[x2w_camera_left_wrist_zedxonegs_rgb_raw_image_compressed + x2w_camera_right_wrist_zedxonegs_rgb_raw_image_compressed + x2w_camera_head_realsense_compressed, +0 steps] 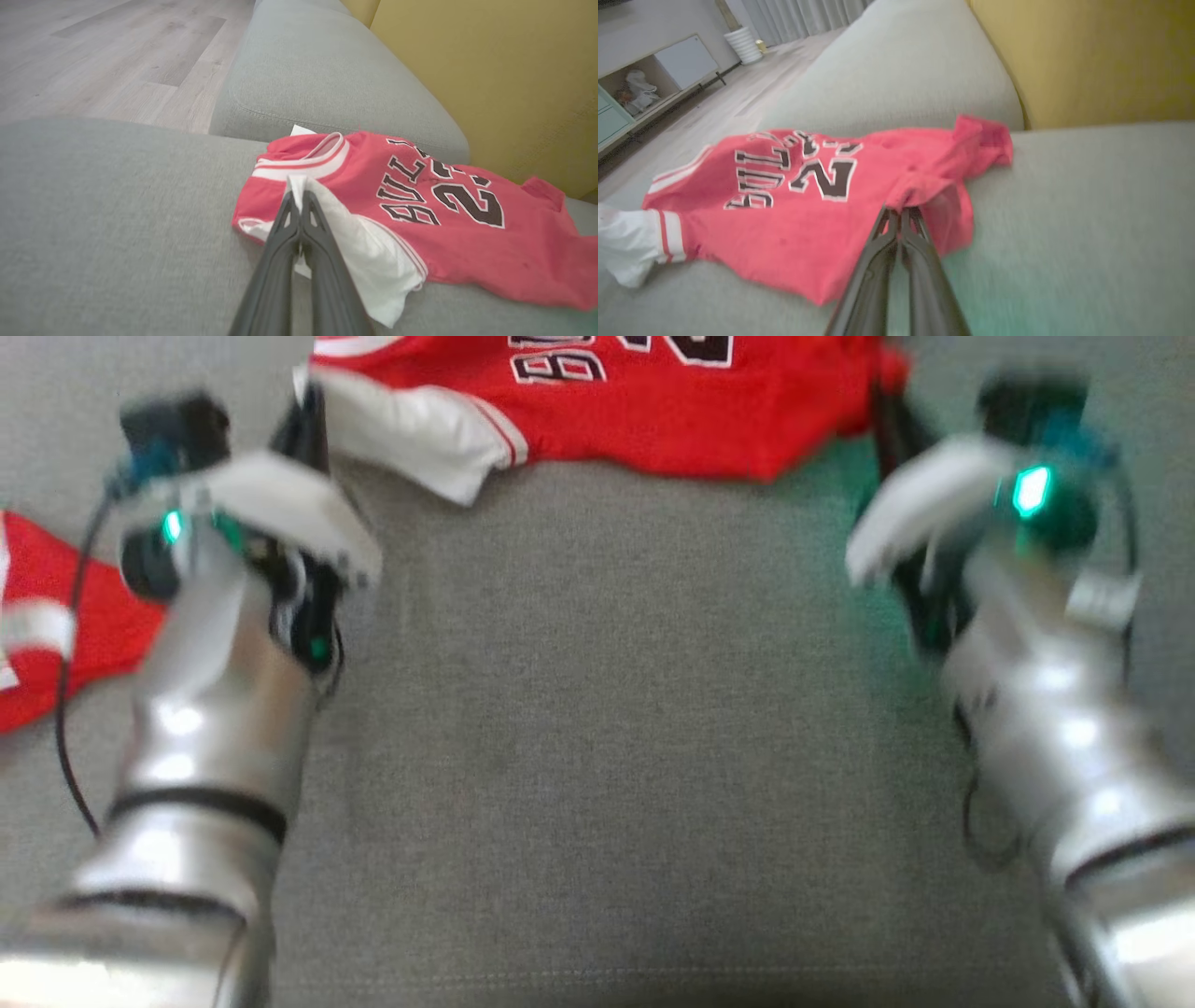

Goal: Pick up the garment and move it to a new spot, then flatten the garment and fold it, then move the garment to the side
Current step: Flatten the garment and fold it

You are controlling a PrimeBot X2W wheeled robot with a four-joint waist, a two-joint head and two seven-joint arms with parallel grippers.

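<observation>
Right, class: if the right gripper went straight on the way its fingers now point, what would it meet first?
The red Bulls jersey: the right gripper is shut with its tips at a raised fold of it. Beyond, probably the grey sofa cushion, though depth is unclear.

Red-and-white jersey (364, 196), grey sofa (117, 210), yellow cushion (490, 70)

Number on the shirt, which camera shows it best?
Left wrist view: the number on the shirt is clearest. The right wrist view shows it blurrier and sideways. The head view cuts it off at the top edge.
</observation>
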